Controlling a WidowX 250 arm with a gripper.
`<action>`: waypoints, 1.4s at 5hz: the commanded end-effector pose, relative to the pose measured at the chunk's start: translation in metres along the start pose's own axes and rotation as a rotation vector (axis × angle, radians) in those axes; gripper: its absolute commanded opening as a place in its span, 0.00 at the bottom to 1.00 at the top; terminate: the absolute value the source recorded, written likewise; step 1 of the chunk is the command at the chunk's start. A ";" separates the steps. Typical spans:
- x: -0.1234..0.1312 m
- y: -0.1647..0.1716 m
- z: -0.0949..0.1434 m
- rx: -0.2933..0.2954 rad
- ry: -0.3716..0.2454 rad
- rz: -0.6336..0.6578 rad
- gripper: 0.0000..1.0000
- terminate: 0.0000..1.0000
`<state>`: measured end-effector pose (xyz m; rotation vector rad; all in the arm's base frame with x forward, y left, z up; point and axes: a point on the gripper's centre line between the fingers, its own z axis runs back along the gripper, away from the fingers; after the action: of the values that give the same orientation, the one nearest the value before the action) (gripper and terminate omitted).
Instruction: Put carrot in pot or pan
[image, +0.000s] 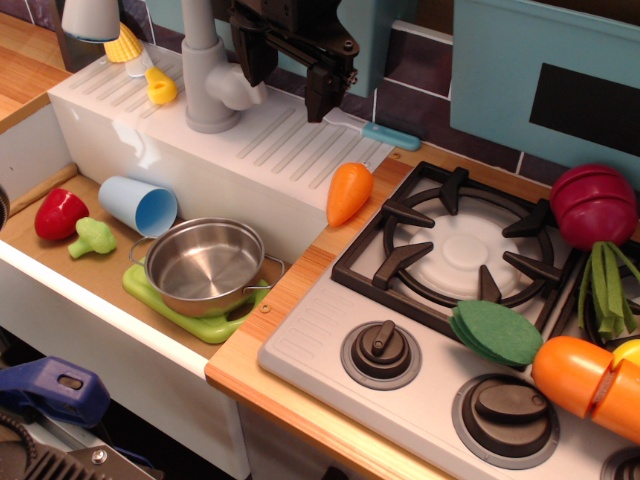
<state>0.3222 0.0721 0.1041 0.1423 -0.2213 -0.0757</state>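
One carrot (349, 192): smooth orange plastic, a stubby cone with the taper pointing down. It leans against the white ledge of the sink unit, its tip on the wooden strip of the desk (300, 290) just beside the stove grate (455, 245). It is well apart from the pot.

One pot (203, 264): shiny stainless steel, round, with small side handles, empty. It stands upright in the sink basin on one lime-green plastic board (195, 315).

One hand (285, 85): black, hanging above the ribbed drainboard, behind and above the carrot. Its two fingers are spread apart and carry nothing.

Other items in the basin: one light-blue plastic cup (137, 205) lying on its side, mouth toward the pot; one red plastic pepper (60, 213); one green plastic broccoli (92, 237), touching the pepper.

On the ledge: one grey plastic faucet (210, 75); one yellow corn piece (124, 43) and one small yellow item (160, 87) near the back left; one knife with a light-blue handle (375, 132).

Stove side: one black cast-look grate over a white burner plate; three dark round knobs (380, 352) partly or fully in view; one flat green felt disc (496, 332); one dark-red round item (594, 205); one bundle of green strips (604, 290); one large orange plastic fruit (585, 375) at the right edge.

Surface: light wood trim around a white toy kitchen. Backdrop: dark tile and teal panels.
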 end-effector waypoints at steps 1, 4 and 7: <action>0.000 0.000 0.000 0.000 0.000 0.000 1.00 0.00; 0.012 -0.026 -0.028 -0.113 -0.031 0.105 1.00 0.00; 0.007 -0.034 -0.050 -0.143 -0.062 0.128 1.00 0.00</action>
<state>0.3315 0.0420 0.0390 -0.0237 -0.2529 0.0311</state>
